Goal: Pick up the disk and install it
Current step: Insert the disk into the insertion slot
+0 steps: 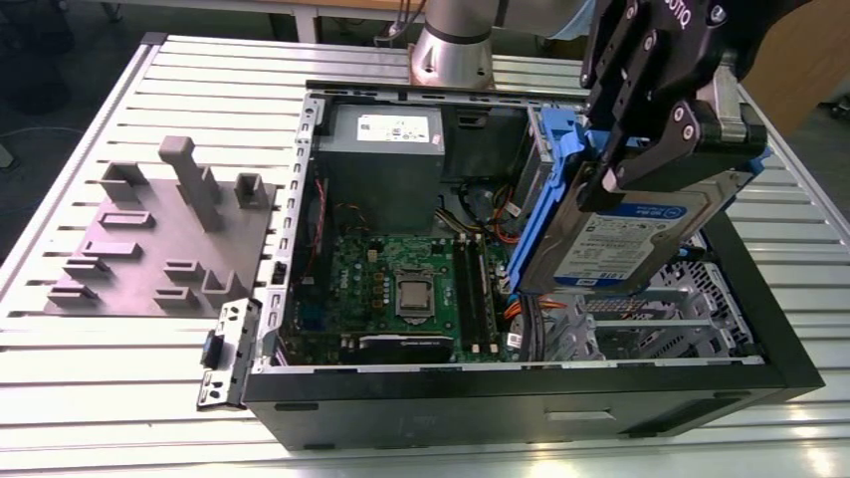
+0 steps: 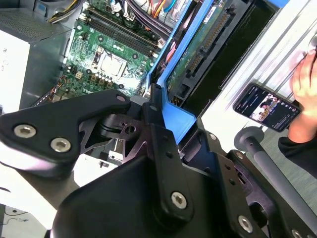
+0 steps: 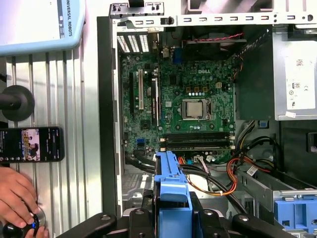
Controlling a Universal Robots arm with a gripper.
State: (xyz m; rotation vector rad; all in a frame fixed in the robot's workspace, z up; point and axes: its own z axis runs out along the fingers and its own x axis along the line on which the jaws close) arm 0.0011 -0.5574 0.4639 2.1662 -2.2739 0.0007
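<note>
Exterior view: end effector point(image 1: 635, 149) pinching disk point(image 1: 624, 234) w/ white-blue label, apparently above open PC case point(image 1: 531, 383).

Even, bright room light is falling from above me, leaving only soft shadows inside the open black computer case point(image 1: 531, 393). The white slatted metal table point(image 1: 106, 398) is glaring pale. My black gripper housing point(image 2: 148, 198) is looming soft-focused in the second wrist view, while the green motherboard point(image 3: 183, 104) is staying crisp.
</note>
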